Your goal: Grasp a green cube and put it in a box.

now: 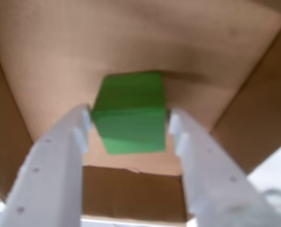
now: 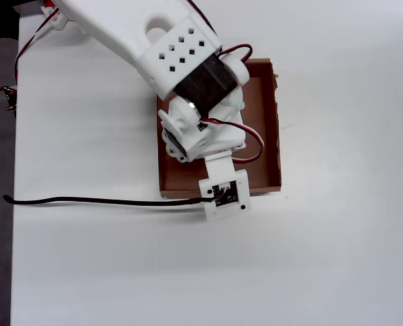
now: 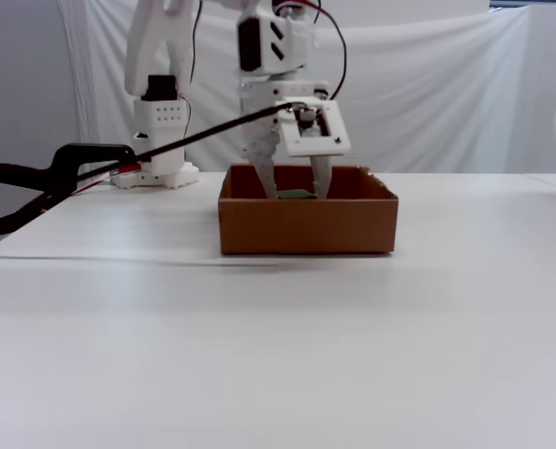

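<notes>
Green cube (image 1: 130,112) down inside the box (image 1: 46,61), sitting on the brown floor, a bit turned, with one corner edge facing the wrist camera. Dark shadow on the cardboard just behind it, to the right.

Gripper (image 1: 129,122) closed, one white finger on each side of the cube. Left finger tip right at the cube's left edge, right finger tip at its right edge. Cube held between the fingers.

In the fixed view, box (image 3: 306,224) standing on the white bench (image 3: 278,355), front wall plain brown. Two white fingers of the gripper (image 3: 295,192) reaching down into it from above. Just a little green sliver of the cube (image 3: 297,195) peeking over the front wall, between the fingers.

In the overhead view, white arm (image 2: 154,41) coming in from the top left and covering most of the box (image 2: 273,129). Cube hidden under the arm here. Right wall of the box a bit bumpy near the top corner. Black cable (image 2: 93,201) lying across the bench (image 2: 337,258) from the left edge over to the small white camera block (image 2: 225,195) at the box's near wall. Red and black wires (image 2: 245,146) looping over the arm.
</notes>
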### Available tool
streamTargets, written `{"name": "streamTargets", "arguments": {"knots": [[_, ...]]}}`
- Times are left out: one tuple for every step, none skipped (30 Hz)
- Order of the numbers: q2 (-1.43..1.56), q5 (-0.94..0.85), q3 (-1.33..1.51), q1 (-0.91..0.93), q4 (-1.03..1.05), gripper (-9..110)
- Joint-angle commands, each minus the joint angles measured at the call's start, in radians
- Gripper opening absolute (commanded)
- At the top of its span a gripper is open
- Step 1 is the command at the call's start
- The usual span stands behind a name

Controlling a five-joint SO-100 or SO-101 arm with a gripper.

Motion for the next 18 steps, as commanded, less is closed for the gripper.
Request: {"name": "streamTargets", "arguments": {"knots": [[0.101, -0.012, -0.064, 0.057, -0.006, 22], [0.135, -0.014, -0.064, 0.078, 0.006, 22], [0.178, -0.014, -0.058, 0.101, 0.023, 22], [0.229, -0.014, -0.043, 0.126, 0.041, 22], [0.288, -0.014, -0.020, 0.152, 0.063, 22], [0.351, -0.009, 0.009, 0.181, 0.083, 22], [0.419, -0.005, 0.046, 0.215, 0.101, 22], [0.485, -0.003, 0.083, 0.253, 0.124, 22], [0.554, -0.003, 0.133, 0.293, 0.135, 22], [0.640, 0.006, 0.209, 0.344, 0.137, 22], [0.701, 0.018, 0.268, 0.391, 0.138, 22], [0.772, 0.020, 0.342, 0.448, 0.143, 22], [0.827, 0.020, 0.407, 0.494, 0.146, 22], [0.877, 0.020, 0.472, 0.534, 0.146, 22], [0.930, 0.021, 0.543, 0.565, 0.146, 22], [0.982, 0.021, 0.620, 0.589, 0.132, 22], [1.034, 0.021, 0.703, 0.614, 0.107, 22], [1.085, 0.021, 0.785, 0.637, 0.081, 22]]}}
